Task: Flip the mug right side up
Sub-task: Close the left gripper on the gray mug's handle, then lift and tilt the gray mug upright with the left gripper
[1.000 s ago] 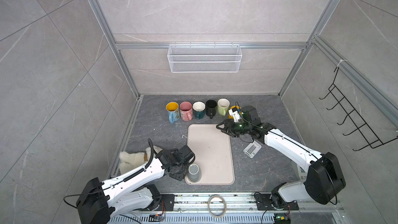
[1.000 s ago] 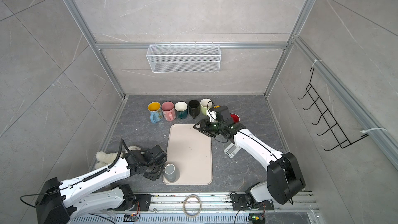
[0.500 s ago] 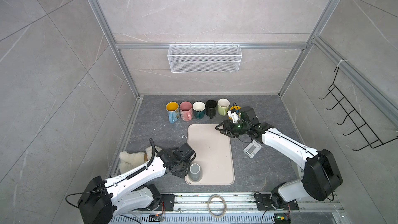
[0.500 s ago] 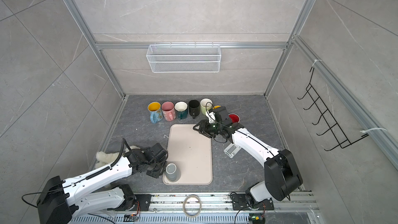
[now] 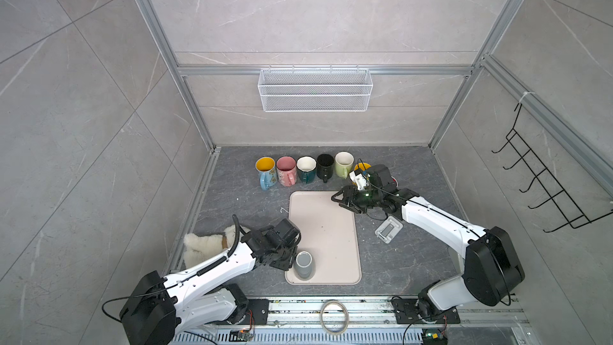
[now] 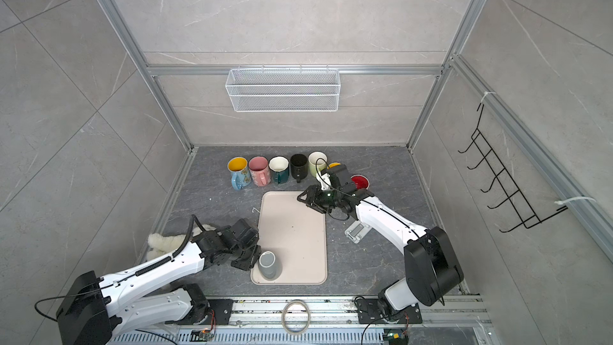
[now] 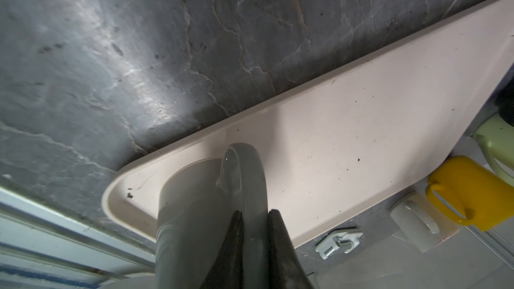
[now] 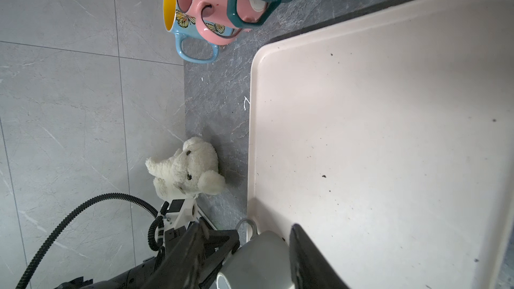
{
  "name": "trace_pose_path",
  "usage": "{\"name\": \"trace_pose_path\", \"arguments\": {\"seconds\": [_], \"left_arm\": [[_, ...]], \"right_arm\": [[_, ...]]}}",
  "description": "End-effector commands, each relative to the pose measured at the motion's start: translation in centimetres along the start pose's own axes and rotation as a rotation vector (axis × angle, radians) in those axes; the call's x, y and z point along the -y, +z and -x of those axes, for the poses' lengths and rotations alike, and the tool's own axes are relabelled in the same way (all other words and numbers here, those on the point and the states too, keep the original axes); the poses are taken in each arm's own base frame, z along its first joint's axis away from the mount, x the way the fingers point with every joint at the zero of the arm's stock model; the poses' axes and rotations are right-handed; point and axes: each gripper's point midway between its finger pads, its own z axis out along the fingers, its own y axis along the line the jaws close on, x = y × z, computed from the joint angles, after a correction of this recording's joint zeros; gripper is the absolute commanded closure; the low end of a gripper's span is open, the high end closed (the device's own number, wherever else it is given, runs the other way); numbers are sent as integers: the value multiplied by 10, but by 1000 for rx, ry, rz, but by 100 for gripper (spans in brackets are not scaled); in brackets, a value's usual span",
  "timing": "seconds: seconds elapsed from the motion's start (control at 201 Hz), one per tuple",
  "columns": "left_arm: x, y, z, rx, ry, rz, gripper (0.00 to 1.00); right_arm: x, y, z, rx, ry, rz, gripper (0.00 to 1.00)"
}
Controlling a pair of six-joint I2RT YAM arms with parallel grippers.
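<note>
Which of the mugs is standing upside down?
The grey mug on the tray's near corner: its base faces up. The mugs in the back row all show open mouths.

A tray (image 5: 325,227) lies mid-table (image 5: 248,200). Taking twelve o'clock as the back wall, a mug (image 5: 303,264) stands upside down on the tray's seven o'clock corner. A row of mugs (image 5: 306,169) stands behind the tray at twelve. A soft toy (image 5: 202,247) lies beside it at nine, a small bracket (image 5: 388,229) at three. A wire basket (image 5: 315,94) hangs on the wall above the row.
</note>
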Motion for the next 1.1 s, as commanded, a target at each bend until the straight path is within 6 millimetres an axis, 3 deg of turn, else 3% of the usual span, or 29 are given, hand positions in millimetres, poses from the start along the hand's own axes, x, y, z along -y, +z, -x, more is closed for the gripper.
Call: {"name": "trace_pose_path", "arguments": {"seconds": [0.0, 0.219, 0.737, 0.931, 1.09], "left_arm": [[25, 6, 5, 0, -157, -156, 100], [52, -8, 15, 22, -69, -357, 100], [96, -39, 23, 84, 118, -616, 100], [135, -73, 17, 124, 383, -731, 100], [170, -112, -15, 174, 765, -796, 100]], "right_arm": [[-6, 0, -1, -14, 3, 8, 48], [-5, 0, -2, -13, 6, 4, 48], [-5, 0, -4, -25, 3, -6, 49], [-10, -4, -2, -27, -29, -9, 49], [-17, -8, 0, -26, -62, -10, 50]]}}
